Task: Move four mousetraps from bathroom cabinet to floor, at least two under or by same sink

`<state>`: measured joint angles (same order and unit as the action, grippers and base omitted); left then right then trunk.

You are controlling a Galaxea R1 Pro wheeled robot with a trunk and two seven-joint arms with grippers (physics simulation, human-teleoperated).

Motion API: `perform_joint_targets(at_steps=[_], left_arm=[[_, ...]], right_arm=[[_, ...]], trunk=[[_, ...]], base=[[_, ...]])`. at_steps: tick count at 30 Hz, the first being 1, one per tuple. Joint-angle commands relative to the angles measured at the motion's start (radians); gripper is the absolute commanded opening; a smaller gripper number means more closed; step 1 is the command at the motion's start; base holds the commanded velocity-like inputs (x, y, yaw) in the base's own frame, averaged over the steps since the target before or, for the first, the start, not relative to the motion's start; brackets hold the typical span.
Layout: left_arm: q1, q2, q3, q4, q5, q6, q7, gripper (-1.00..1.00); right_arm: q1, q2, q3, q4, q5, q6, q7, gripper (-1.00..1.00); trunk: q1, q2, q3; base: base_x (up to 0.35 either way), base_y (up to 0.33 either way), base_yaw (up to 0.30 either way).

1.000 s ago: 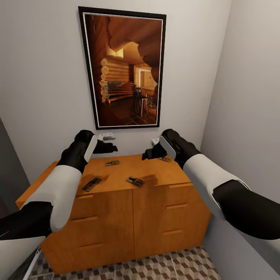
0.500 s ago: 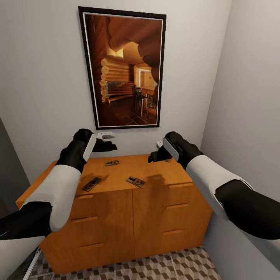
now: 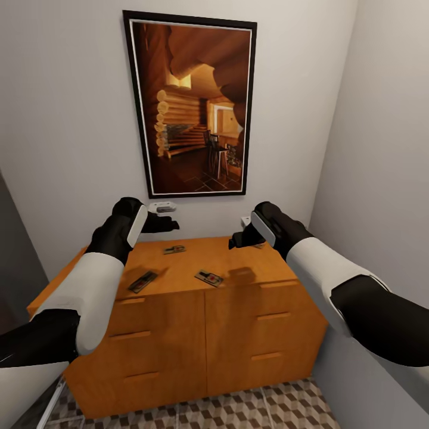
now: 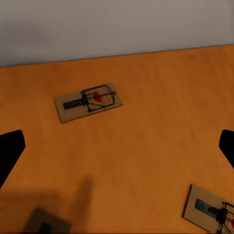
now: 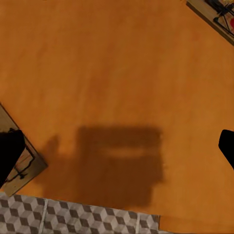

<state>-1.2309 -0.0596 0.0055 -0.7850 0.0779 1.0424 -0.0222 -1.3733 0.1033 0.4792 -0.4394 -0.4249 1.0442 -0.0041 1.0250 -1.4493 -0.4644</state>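
Orange-brown cabinet [image 3: 179, 333], four visible mousetraps [image 3: 174, 249] [image 3: 142, 281] [image 3: 209, 277] flat on its top.

4 mousetraps [image 3: 174, 249] atop the cabinet [image 3: 179, 333]

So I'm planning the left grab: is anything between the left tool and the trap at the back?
No. In the left wrist view only bare cabinet top lies between the open left tool and that trap.

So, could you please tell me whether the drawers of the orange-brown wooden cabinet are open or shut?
Shut. In the head view every drawer front of the orange-brown wooden cabinet sits flush, its bar handles in line, with no gap showing.
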Motion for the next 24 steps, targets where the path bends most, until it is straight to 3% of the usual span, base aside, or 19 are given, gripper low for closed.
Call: perform_joint_targets(at_steps=[1, 24], left_arm=[[-0.001, 0.000, 0.001, 0.000, 0.005, 0.004, 0.002, 1.00], [-0.001, -0.002, 0.001, 0.000, 0.005, 0.004, 0.002, 1.00]], right_arm=[[-0.001, -0.001, 0.006, -0.001, -0.004, 0.003, 0.000, 1.00], [-0.001, 0.002, 0.006, -0.001, -0.005, 0.003, -0.001, 1.00]], trunk=[[0.000, -0.001, -0.001], [0.000, -0.001, -0.001]], base=[[0.000, 0.000, 0.162], [0.000, 0.000, 0.110]])
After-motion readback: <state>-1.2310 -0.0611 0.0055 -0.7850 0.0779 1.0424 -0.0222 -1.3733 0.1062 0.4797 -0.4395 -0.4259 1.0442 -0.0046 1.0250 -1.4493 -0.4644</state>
